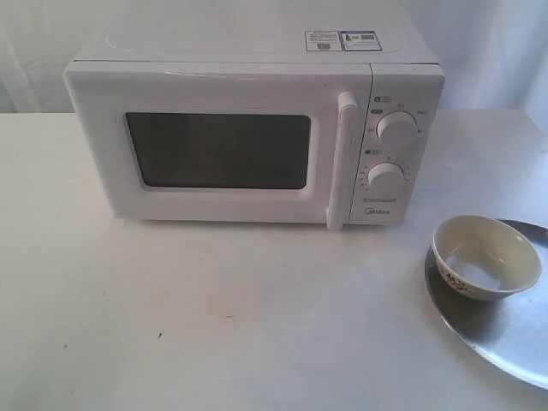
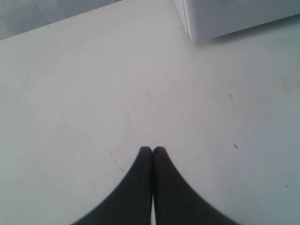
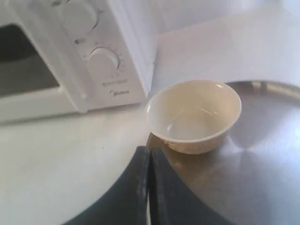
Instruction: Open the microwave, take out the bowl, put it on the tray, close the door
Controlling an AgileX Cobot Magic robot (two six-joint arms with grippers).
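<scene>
The white microwave (image 1: 248, 137) stands at the back of the table with its door (image 1: 223, 145) shut against the body. The cream bowl (image 1: 485, 255) sits upright on the left part of the silver tray (image 1: 505, 325), its dark mark facing front. Neither arm shows in the exterior view. My right gripper (image 3: 150, 151) is shut and empty, its tips just short of the bowl (image 3: 194, 115) at the tray's (image 3: 262, 159) edge. My left gripper (image 2: 152, 150) is shut and empty above bare table, a corner of the microwave (image 2: 225, 16) beyond it.
The white table (image 1: 214, 317) stretches in front of the microwave. A pale curtain hangs behind. The tray reaches past the right edge of the exterior view.
</scene>
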